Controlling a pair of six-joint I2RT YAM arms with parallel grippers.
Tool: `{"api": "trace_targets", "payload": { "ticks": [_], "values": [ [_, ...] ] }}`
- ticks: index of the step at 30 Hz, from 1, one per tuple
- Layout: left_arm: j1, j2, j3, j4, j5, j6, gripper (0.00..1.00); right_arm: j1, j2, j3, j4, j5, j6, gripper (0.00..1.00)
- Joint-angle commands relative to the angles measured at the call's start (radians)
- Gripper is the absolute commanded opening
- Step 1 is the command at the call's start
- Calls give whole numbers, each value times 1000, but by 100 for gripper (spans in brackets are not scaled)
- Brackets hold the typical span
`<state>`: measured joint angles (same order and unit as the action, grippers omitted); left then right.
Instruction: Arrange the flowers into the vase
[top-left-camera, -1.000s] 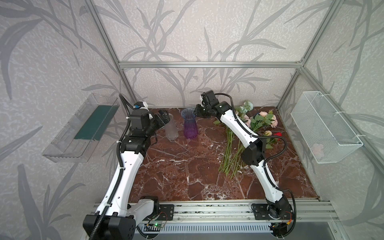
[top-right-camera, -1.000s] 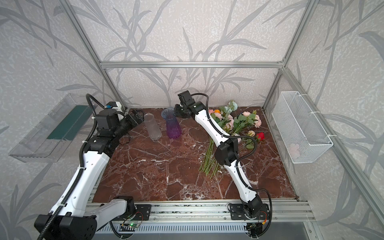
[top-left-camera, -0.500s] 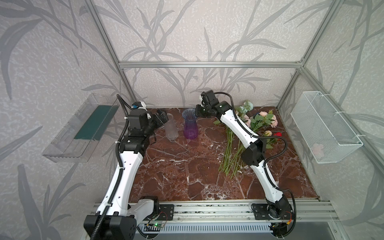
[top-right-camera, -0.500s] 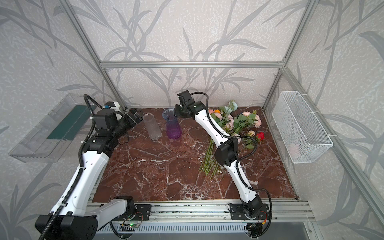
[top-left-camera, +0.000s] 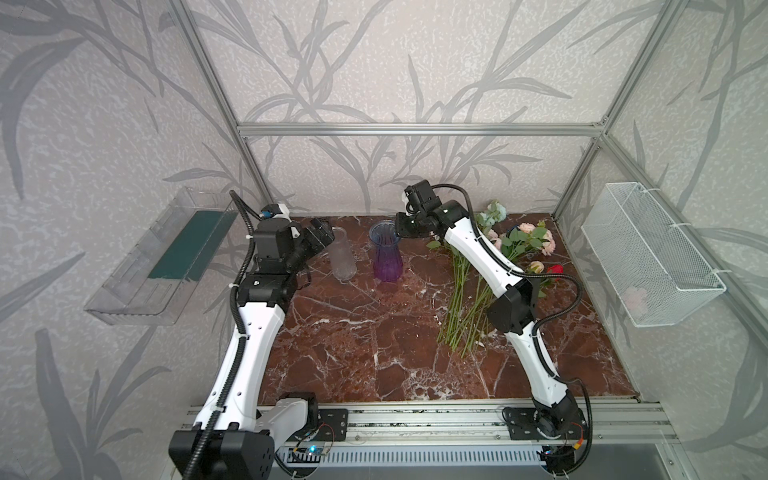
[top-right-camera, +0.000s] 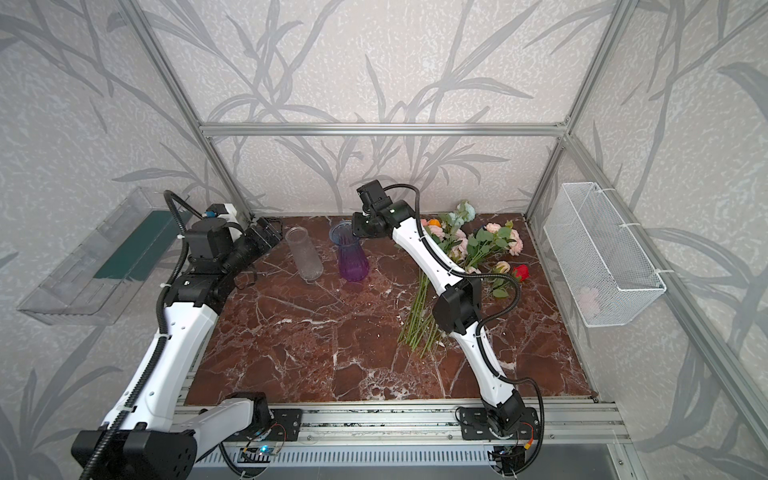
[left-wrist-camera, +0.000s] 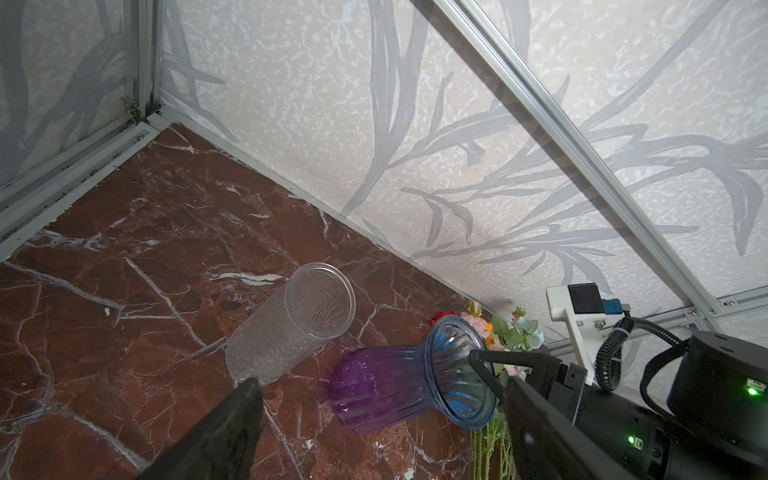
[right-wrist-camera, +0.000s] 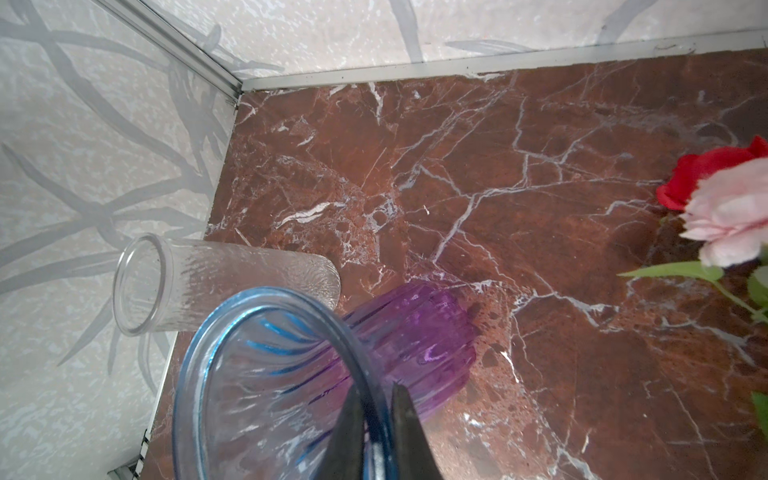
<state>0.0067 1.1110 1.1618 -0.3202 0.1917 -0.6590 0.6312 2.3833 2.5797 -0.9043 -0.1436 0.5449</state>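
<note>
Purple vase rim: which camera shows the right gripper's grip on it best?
Right wrist: the right gripper pinches the purple vase rim, one finger inside, one outside. Left wrist shows the pinch sidelong; in both top views the contact is too small to judge.

The left arm has pulled back slightly toward the left edge of the counter (top-left-camera: 365, 332), so the left claw (top-left-camera: 323, 235), fingers spread wide, now sits a touch further from the mouth of the clear vase (top-left-camera: 343, 259). The right claw (right-wrist-camera: 376, 399) has narrowed onto the blue rim of the purple vase (top-left-camera: 386, 261) near the counter's back edge. One finger is inside the mouth, the other outside, with the glass wall pinched between them.
</note>
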Motion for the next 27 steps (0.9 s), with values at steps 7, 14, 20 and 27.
{"api": "trace_targets", "payload": {
  "ticks": [7,14,20,27],
  "values": [
    [5,-2,-31,98,150,-25,88,-7,-210,-82,-89,-96,-92,0],
    [-6,20,-45,153,229,-60,86,-20,-494,-541,80,-123,-92,0],
    [-63,35,-57,196,273,-70,85,-31,-651,-775,123,-105,-105,0],
    [-131,36,-66,219,286,-56,84,-37,-670,-929,253,-165,-51,0]
  ]
}}
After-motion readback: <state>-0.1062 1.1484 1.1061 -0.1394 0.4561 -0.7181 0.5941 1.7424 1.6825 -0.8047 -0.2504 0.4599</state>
